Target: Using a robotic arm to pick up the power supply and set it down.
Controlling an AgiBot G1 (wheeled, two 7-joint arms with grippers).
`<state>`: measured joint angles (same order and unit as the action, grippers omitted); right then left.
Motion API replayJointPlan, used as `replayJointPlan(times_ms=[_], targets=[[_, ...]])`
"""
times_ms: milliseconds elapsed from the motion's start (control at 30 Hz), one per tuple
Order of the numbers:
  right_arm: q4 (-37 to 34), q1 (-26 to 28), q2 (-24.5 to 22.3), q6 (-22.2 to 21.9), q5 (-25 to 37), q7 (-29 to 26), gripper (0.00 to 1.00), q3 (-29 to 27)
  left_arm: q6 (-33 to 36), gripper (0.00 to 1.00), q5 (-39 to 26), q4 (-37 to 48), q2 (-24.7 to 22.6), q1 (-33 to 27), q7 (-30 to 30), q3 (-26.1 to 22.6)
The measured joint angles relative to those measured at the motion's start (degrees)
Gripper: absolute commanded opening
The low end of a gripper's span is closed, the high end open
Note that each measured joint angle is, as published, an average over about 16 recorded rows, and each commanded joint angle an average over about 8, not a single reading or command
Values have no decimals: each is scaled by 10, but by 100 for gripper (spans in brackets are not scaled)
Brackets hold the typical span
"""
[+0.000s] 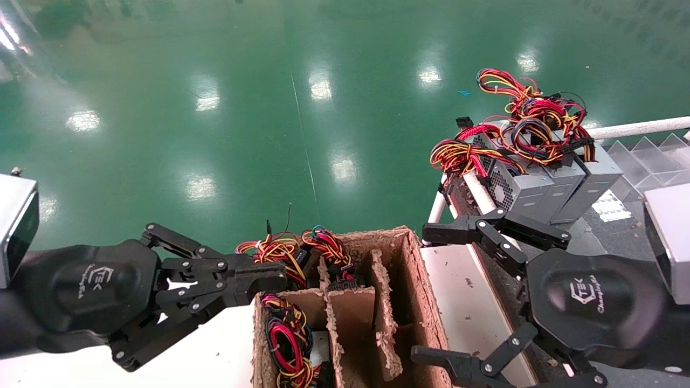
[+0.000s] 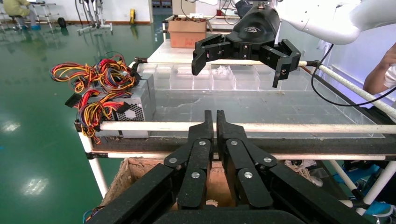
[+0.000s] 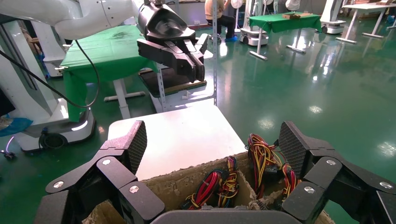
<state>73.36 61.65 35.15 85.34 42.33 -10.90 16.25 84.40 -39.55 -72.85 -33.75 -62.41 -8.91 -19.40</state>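
The power supply (image 1: 509, 188), a grey box with a round fan grille and looped red-yellow-blue wires on top, stands leftmost of three on the rack; it also appears in the left wrist view (image 2: 135, 109). The robotic arm's right gripper (image 1: 431, 293) hangs open and empty between that rack and the cardboard carton (image 1: 418, 280), well short of the power supply. Its pads (image 3: 137, 142) spread wide by the carton's right rim. My left gripper (image 1: 269, 280) is shut and empty at the carton's left rim.
Coloured wire bundles (image 1: 280, 253) and a bit of grey casing show of the units in the carton's compartments. The rack's white pipe rail (image 2: 299, 127) runs between carton and shelf. Clear plastic dividers (image 1: 647, 156) lie right of the grey boxes. A white tabletop (image 3: 177, 135) lies left of the carton.
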Motion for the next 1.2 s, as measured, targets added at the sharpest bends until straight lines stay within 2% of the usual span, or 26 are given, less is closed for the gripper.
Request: replayJointPlan(times_ms=[267, 567, 833, 1167, 1200], targets=[[4, 2, 7, -23, 29, -12, 100, 13, 0, 100, 0, 0, 0, 0, 0, 0], [13, 16, 35, -59, 98, -50, 100, 54, 0, 100, 0, 0, 0, 0, 0, 0], [-1, 40, 93, -67, 171, -89, 100, 113, 0, 100, 0, 0, 0, 0, 0, 0], [-52, 62, 182, -68, 246, -108, 100, 179, 0, 100, 0, 0, 0, 0, 0, 0], [-58, 63, 190, -68, 251, -108, 94, 184, 0, 100, 0, 0, 0, 0, 0, 0]])
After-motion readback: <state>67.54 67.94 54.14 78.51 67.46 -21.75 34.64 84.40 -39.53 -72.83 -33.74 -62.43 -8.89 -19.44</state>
